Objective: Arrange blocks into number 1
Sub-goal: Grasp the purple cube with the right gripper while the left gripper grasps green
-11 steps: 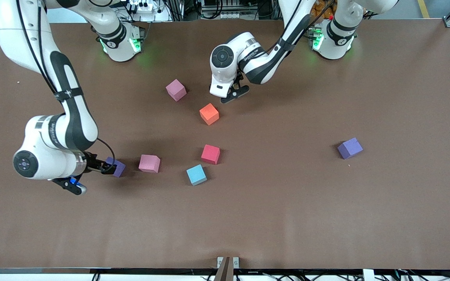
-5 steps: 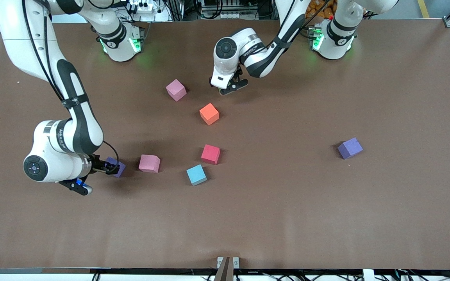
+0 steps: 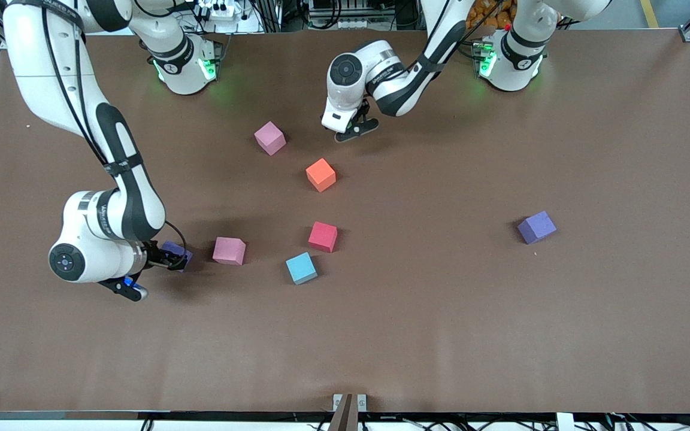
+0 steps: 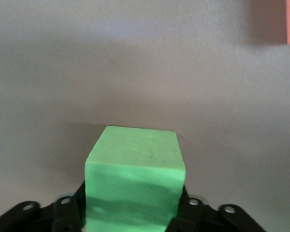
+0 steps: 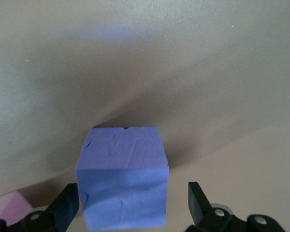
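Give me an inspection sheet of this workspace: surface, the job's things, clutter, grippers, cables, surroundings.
Surface: brown table, flat, blocks scattered, not in a figure.
Job's things: pink block, orange block, red block, light blue block, second pink block, purple block toward the left arm's end; second purple block and green block at the grippers.
Clutter: nothing seen.
Grippers: left gripper closing around the green block; right gripper open, fingers apart from the second purple block.
Cables: black cable at the right wrist.
Surroundings: equipment past the table's edge, unclear.
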You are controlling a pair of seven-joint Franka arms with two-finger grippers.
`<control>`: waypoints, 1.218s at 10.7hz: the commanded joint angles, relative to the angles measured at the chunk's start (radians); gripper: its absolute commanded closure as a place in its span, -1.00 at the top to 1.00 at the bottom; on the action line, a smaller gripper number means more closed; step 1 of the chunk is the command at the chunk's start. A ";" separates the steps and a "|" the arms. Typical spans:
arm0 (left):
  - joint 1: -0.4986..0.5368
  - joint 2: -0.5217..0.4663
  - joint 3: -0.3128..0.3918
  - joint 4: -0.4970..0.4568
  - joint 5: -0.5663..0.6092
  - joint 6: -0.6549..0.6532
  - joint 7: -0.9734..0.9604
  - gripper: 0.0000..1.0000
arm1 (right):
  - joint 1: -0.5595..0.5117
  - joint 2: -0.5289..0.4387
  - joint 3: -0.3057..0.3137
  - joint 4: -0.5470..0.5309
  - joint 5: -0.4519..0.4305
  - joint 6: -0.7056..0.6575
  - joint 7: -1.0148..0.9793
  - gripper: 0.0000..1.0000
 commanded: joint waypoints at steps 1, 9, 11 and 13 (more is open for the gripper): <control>0.007 -0.007 -0.026 -0.011 0.083 0.015 0.003 -1.00 | 0.004 0.024 -0.006 0.011 0.003 0.013 -0.010 1.00; 0.001 -0.004 -0.092 -0.003 0.140 0.015 0.006 -1.00 | 0.015 -0.002 -0.009 0.012 0.020 0.007 -0.015 0.05; -0.001 -0.001 -0.092 0.000 0.139 0.015 0.031 -0.87 | 0.018 -0.057 -0.017 0.011 0.018 0.007 -0.059 0.06; -0.004 0.014 -0.092 0.006 0.140 0.015 0.066 0.29 | 0.046 -0.139 -0.032 -0.015 0.017 0.019 -0.061 0.06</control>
